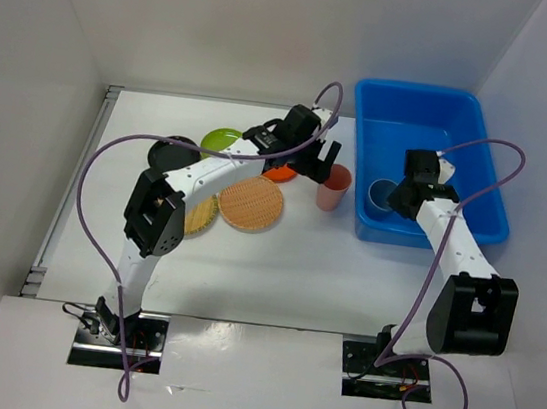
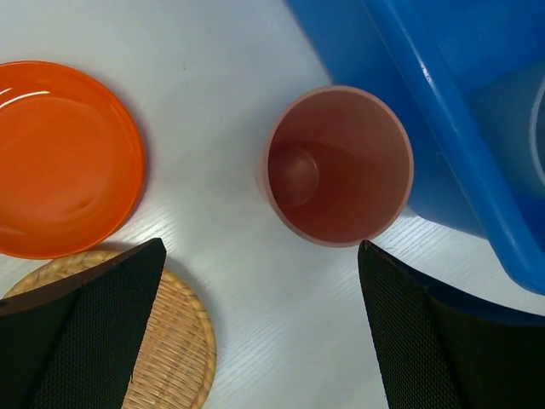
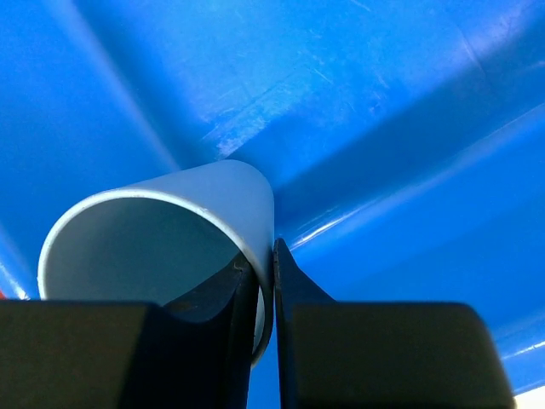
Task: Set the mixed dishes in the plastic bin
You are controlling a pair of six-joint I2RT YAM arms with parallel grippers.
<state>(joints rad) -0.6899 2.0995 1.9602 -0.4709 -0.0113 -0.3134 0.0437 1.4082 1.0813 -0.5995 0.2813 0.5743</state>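
Right gripper [image 3: 272, 260] down inside bin [image 1: 422, 91], fingers pinching wall of blue cup [image 3: 196, 192], one inside, one outside. Cup low in bin, near-left part. Left gripper [image 1: 321, 162] spread wide above pink cup [image 1: 334, 186], which stands upright just outside bin's left wall. Orange plate [image 2: 60, 158] and woven tray [image 1: 250, 203] sit farther left of bin.

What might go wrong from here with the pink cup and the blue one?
1. The right gripper pinches the wall of the blue cup inside the plastic bin. Lifting away before it lets go fully could drag the cup back out or tip it.
2. The pink cup stands close beside the bin wall, so one finger of the open left gripper may strike the rim on the way down, or knock the cup over.
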